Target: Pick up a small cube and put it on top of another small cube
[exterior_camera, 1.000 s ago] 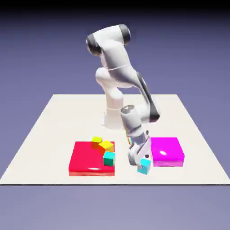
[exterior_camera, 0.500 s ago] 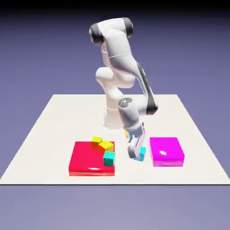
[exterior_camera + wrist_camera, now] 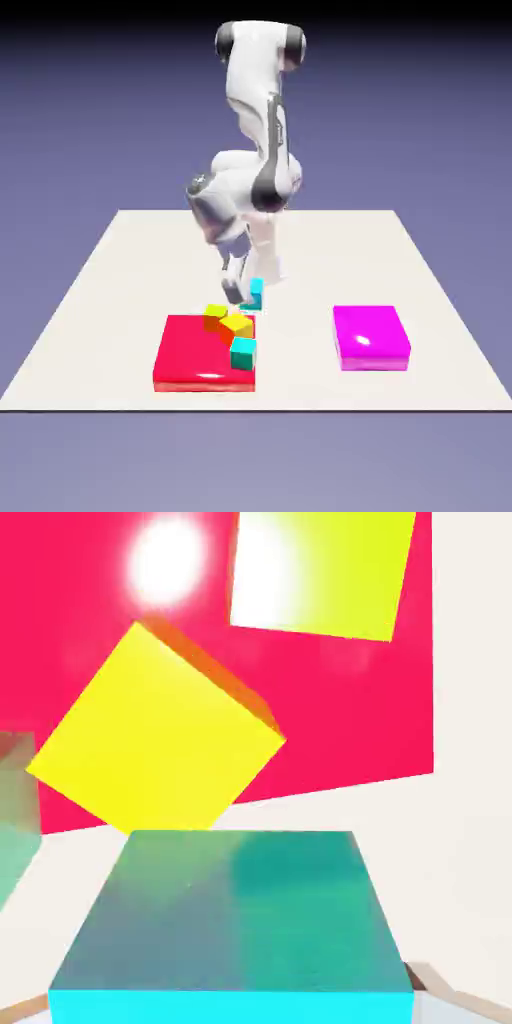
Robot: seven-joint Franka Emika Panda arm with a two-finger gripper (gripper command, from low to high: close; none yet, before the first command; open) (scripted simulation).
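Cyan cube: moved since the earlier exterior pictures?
Yes: the cyan cube went toward the exterior view's left, away from the magenta block.

Setting: simulated robot workspace, rendered. Exterior view: white robot arm with dark grey joint covers (image 3: 262, 110) stands on a plain cream surface (image 3: 120, 270); featureless blue-violet backdrop (image 3: 90, 120) behind. Smooth, glossy, untextured blocks, e.g. flat magenta block (image 3: 370, 335). Room type (home, lab, shop) cannot be determined.
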